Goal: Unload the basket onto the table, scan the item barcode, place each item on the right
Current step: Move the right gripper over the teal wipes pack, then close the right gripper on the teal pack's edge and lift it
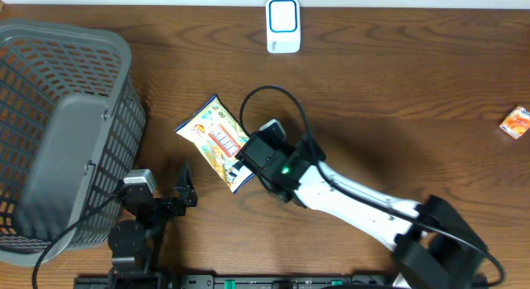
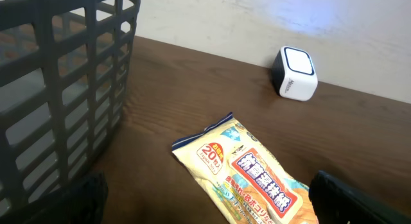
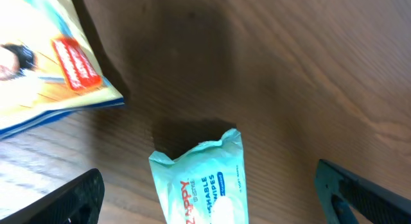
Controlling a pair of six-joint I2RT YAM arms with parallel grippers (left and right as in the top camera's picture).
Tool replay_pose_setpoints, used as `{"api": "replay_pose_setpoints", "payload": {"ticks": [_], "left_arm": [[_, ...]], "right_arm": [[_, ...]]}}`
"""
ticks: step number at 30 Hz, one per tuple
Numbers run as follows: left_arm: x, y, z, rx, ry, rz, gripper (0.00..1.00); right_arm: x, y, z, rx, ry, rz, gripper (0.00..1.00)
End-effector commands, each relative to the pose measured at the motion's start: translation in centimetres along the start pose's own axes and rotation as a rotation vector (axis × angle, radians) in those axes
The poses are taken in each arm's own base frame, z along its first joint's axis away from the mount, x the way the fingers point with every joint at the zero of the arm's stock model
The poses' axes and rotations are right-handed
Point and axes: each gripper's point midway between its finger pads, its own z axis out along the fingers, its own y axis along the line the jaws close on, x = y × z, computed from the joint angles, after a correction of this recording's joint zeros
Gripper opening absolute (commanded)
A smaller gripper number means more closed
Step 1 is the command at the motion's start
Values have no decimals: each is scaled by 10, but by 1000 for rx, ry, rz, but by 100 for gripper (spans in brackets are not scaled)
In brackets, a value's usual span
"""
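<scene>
Dark wooden tabletop is seen, on which a teal plastic wipes packet, long axis twelve-to-six o'clock, is flanked untouched by the wide-spread fingers of the nearer right gripper.

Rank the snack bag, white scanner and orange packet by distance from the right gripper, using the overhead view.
1. Snack bag, right beside the right gripper, on its left.
2. White scanner, far back, slightly right.
3. Orange packet, far right edge.

Even light; soft shadows on table.
</scene>
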Motion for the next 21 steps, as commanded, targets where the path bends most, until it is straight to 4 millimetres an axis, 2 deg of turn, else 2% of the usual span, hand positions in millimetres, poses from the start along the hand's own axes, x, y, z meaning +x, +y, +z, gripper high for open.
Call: {"api": "replay_pose_setpoints", "payload": {"ticks": [1,7,9,10,17,19,21], "left_arm": [[12,3,1,-8,34,-12,100],[12,3,1,-8,34,-12,100],[12,3,1,-8,34,-12,100],[12,3,1,-7,34,-12,100],[12,3,1,-8,34,-12,100],[12,3,1,-8,34,-12,100],[12,3,1,-8,34,-12,100]], "right_arm": [[7,-1,18,113,17,-76,99],[11,7,35,140,33,-129,95],[14,11,39,131,45,-136,88],[18,12,41,132,59,-145,79],[51,12,53,149,185,-165,65],[63,13,56,154,232,-148,43],[73,14,56,152,269,-134,33]]}}
